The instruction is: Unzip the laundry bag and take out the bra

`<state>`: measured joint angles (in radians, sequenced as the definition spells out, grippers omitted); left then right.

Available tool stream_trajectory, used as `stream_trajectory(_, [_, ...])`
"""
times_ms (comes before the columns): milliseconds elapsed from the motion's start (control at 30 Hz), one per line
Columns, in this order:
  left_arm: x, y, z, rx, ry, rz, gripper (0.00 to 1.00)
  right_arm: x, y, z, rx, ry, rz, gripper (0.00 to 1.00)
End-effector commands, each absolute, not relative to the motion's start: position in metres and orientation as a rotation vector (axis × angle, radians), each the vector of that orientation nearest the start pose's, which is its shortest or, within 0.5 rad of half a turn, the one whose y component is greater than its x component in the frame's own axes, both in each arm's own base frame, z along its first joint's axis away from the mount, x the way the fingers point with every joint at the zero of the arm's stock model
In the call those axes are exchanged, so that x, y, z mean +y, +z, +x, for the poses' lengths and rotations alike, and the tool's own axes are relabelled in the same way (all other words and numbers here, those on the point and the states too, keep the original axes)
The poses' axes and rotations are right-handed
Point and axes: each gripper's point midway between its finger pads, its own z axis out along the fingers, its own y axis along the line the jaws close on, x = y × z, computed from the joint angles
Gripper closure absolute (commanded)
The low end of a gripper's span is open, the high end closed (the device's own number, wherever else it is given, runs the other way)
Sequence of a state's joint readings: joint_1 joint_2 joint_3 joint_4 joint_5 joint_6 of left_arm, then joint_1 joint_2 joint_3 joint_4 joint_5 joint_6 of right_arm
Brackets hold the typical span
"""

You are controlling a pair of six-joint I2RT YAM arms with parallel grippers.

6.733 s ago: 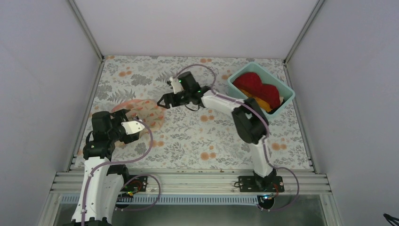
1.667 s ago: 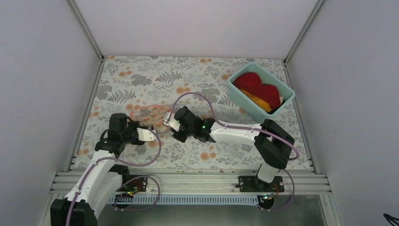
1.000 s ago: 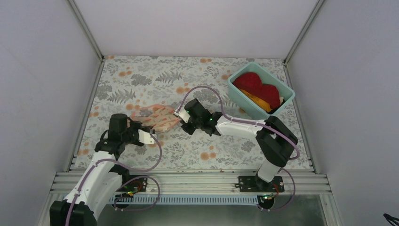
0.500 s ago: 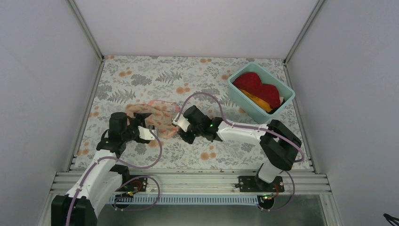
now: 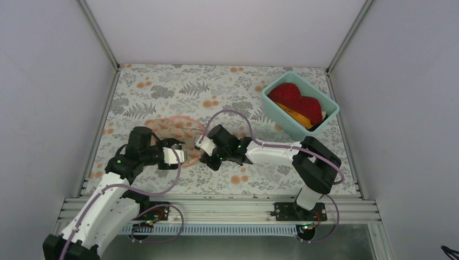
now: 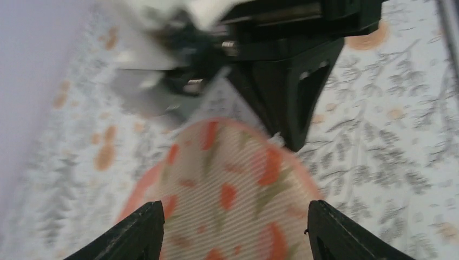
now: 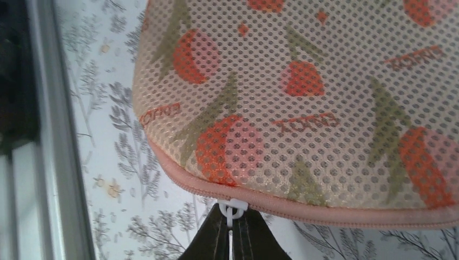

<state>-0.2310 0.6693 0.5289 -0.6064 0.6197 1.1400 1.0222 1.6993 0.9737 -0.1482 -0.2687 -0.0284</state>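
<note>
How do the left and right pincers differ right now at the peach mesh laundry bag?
The left pincer stands open over the peach-pink flower-print mesh laundry bag; the right pincer is shut. The left pincer grips nothing; the right pincer pinches the bag's white zipper pull. Both are at the bag.

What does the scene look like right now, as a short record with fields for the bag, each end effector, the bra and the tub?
laundry bag: one edge held up off the floral table, zipper closed where visible
left end effector: open, straddling one end of the bag
right end effector: shut on the white zipper pull
bra: not visible
tub: teal, far right, holds red cloth and orange cloth
</note>
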Motion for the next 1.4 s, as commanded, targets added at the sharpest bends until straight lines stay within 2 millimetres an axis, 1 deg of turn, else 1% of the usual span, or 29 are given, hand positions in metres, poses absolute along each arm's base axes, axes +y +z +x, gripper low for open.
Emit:
stream_trajectory(0, [-0.159,0.128,0.185,1.731,-0.328,1.503,0.34,0.424,0.117,0.175,2.021,0.976,-1.351,0.96])
stream_trajectory(67, [-0.161,0.128,0.184,1.69,-0.307,1.547,0.34,0.431,0.131,0.172,1.986,1.048,-1.33,0.96])
stream_trajectory(133, [-0.164,0.129,0.188,1.667,-0.289,1.556,0.33,0.435,0.14,0.17,1.969,1.1,-1.314,0.96])
stream_trajectory(233, [-0.167,0.13,0.191,1.649,-0.289,1.552,0.33,0.439,0.146,0.169,1.958,1.134,-1.302,0.96])
stream_trajectory(300, [-0.167,0.126,0.19,1.652,-0.286,1.564,0.34,0.439,0.147,0.17,1.96,1.12,-1.298,0.96])
stream_trajectory(333, [-0.166,0.124,0.191,1.659,-0.276,1.565,0.37,0.438,0.146,0.171,1.962,1.11,-1.3,0.96])
stream_trajectory(433, [-0.162,0.118,0.193,1.684,-0.247,1.562,0.52,0.437,0.143,0.172,1.966,1.092,-1.307,0.96])
stream_trajectory(500, [-0.161,0.114,0.191,1.685,-0.244,1.571,0.59,0.437,0.143,0.173,1.964,1.085,-1.308,0.96])
stream_trajectory(533, [-0.16,0.114,0.192,1.686,-0.239,1.571,0.63,0.436,0.155,0.173,1.936,1.09,-1.299,0.96])
stream_trajectory(600, [-0.159,0.112,0.192,1.684,-0.226,1.578,0.74,0.435,0.158,0.174,1.93,1.083,-1.294,0.96])
stream_trajectory(700, [-0.158,0.113,0.194,1.676,-0.205,1.584,0.89,0.433,0.156,0.178,1.945,1.051,-1.281,0.96])
stream_trajectory(767, [-0.158,0.114,0.196,1.667,-0.19,1.59,0.97,0.428,0.154,0.183,1.962,1.017,-1.265,0.96])
stream_trajectory(900, [-0.156,0.115,0.197,1.622,-0.142,1.63,0.98,0.41,0.143,0.202,2.017,0.925,-1.208,0.96])
stream_trajectory(1100, [-0.158,0.121,0.193,1.438,-0.062,1.733,0.98,0.364,0.123,0.238,2.127,0.777,-1.073,0.96])
stream_trajectory(1167, [-0.159,0.124,0.192,1.376,-0.035,1.763,0.98,0.349,0.122,0.249,2.145,0.746,-1.025,0.96])
stream_trajectory(1267, [-0.16,0.127,0.198,1.315,0.024,1.782,0.98,0.328,0.124,0.261,2.171,0.705,-0.947,0.96])
stream_trajectory(1367, [-0.159,0.129,0.205,1.282,0.079,1.779,0.98,0.311,0.127,0.266,2.18,0.685,-0.884,0.96])
